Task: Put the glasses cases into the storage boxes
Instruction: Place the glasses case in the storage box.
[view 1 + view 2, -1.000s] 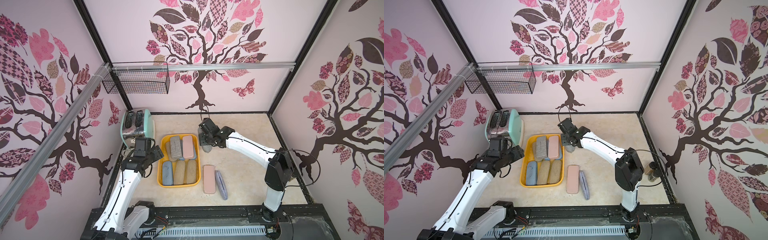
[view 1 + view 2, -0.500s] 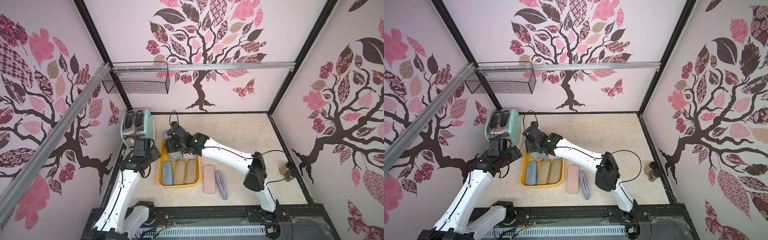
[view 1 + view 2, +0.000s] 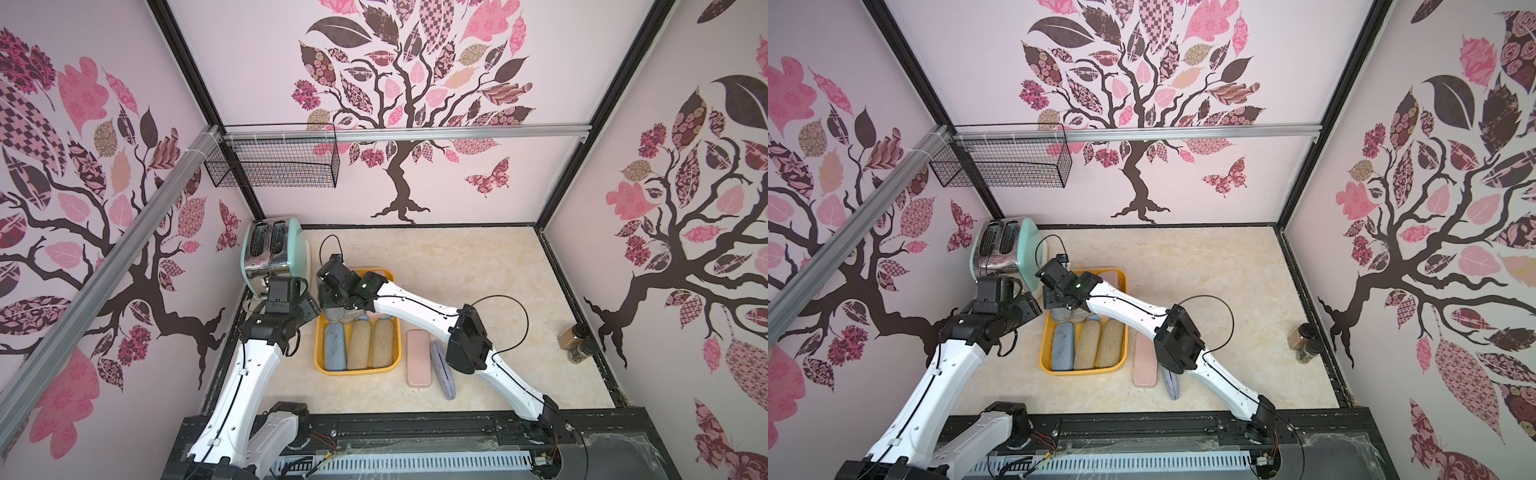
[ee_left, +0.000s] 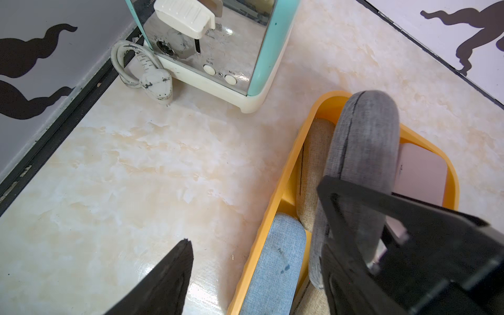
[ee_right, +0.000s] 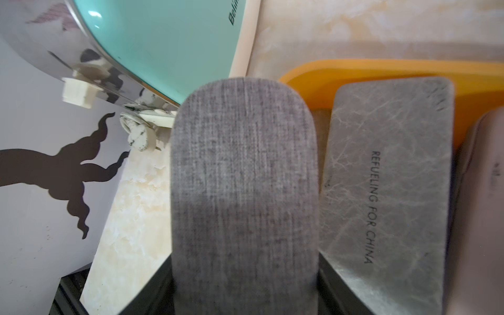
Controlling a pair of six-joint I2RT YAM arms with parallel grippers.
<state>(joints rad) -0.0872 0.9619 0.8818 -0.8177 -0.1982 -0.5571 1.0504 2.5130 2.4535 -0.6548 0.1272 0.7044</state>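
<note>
Right end effector point(image 3: 337, 300) carried grey case point(image 5: 245, 191) from beside tray point(image 3: 357, 371) to above it.

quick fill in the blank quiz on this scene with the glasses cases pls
1. The right gripper is shut on a ____ fabric case.
2. The left gripper is ____ and holds nothing.
3. Outside the yellow tray, ____ cases lie on the table: a pink case and a lavender case.
4. The flat grey case in the tray reads "REFUELING FOR ____".

Missing words: grey; open; two; CHINA
</note>
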